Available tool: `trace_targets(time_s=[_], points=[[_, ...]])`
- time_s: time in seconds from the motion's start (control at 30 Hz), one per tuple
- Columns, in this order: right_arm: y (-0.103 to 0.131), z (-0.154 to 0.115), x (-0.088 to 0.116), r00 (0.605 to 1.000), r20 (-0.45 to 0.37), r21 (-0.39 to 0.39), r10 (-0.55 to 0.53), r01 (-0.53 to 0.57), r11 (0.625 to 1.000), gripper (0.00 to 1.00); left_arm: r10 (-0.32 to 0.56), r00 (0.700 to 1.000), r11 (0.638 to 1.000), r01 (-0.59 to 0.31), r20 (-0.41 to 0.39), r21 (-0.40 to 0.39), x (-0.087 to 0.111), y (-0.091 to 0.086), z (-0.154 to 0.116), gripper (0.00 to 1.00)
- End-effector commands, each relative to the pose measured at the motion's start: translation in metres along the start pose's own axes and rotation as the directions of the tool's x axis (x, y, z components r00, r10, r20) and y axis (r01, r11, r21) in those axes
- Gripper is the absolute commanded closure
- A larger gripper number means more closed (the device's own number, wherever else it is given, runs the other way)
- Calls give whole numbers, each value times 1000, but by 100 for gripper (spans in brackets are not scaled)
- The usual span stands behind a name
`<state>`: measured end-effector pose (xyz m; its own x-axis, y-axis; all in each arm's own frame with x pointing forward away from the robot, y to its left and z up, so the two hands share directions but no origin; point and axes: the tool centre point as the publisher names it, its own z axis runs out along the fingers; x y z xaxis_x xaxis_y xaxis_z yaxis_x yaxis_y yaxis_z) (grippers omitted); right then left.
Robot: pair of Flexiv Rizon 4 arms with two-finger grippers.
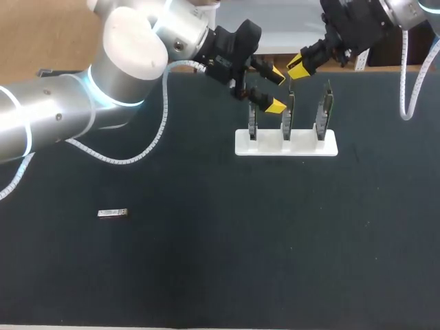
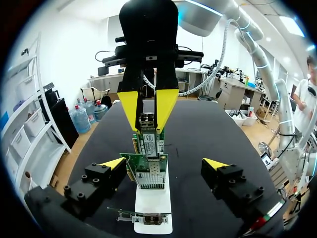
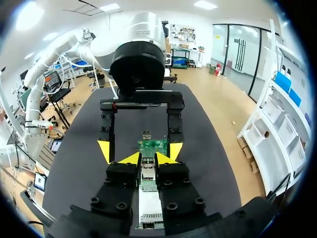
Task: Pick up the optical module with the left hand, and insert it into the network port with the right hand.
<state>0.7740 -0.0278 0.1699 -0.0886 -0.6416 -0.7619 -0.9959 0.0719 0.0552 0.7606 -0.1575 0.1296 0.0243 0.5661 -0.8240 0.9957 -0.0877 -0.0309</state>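
The left arm (image 1: pixel 62 113) spreads its jaws wide at the card rack (image 1: pixel 286 147); the right arm (image 1: pixel 357 24) has them narrowly parted above it. One optical module (image 1: pixel 113 214) lies apart on the worktop (image 1: pixel 220 268).

- Arms: two. One left arm (image 1: pixel 62 117) and one right arm (image 1: pixel 405 10), each entering from its own side in the head view.
- Grippers: two, one per arm, being the left gripper (image 1: pixel 276 90) and the right gripper (image 1: pixel 297 67).
- White coiled cables: two, one cable on the left arm (image 1: pixel 148 148) and one cable on the right arm (image 1: pixel 407 96).
- Circuit boards (image 1: pixel 289 113): three, all upright in a row.
- White stand (image 1: pixel 286 144): one, holding all three boards.
- Optical modules (image 1: pixel 113 213): two, one held in the right gripper and one lying on the table.
- Table (image 1: pixel 275 261): one, dark-topped.
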Motion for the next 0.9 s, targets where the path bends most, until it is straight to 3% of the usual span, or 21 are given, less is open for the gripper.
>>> trace_targets(time_s=[0.03, 0.9], points=[[0, 2, 2, 1000, 3, 0, 2, -2, 1000, 100, -1, 1000, 1000, 1, -5, 4, -1, 2, 0, 0], [5, -1, -2, 1000, 1, 16, -24, 24, 1000, 100, -1, 1000, 1000, 1, -5, 4, -1, 2, 0, 0]])
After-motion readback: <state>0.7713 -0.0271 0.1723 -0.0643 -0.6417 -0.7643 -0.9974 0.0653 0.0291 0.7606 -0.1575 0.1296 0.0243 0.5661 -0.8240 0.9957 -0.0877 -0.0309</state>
